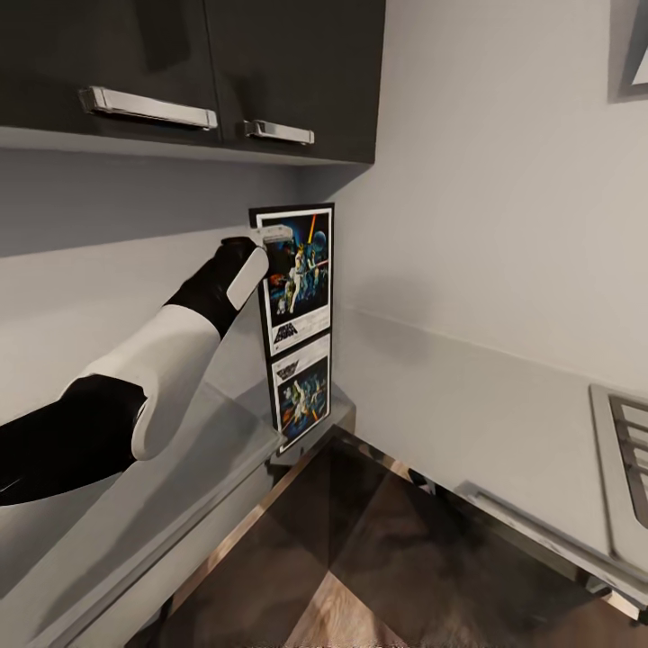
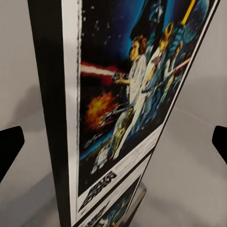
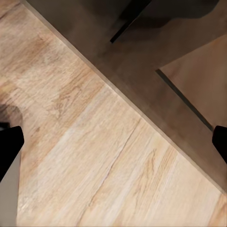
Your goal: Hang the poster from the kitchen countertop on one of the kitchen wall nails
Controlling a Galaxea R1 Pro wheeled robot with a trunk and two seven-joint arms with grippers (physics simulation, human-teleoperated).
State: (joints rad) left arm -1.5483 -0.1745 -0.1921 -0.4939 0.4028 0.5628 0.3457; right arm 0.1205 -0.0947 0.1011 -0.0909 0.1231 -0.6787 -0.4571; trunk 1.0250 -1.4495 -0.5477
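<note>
Head cam sits high, looks forward and down into corner of kitchen countertop, upper cabinets at top of frame, wood floor at bottom. Left arm reaches in from left.

Left wrist cam rides close behind left gripper, faces poster from very near, fingertips dark at both frame edges. Shares poster and grey wall with head view.

Right wrist cam points straight down at wood floor, fairly near, right gripper fingertips at frame edges. Floor is only overlap with head cam.
</note>
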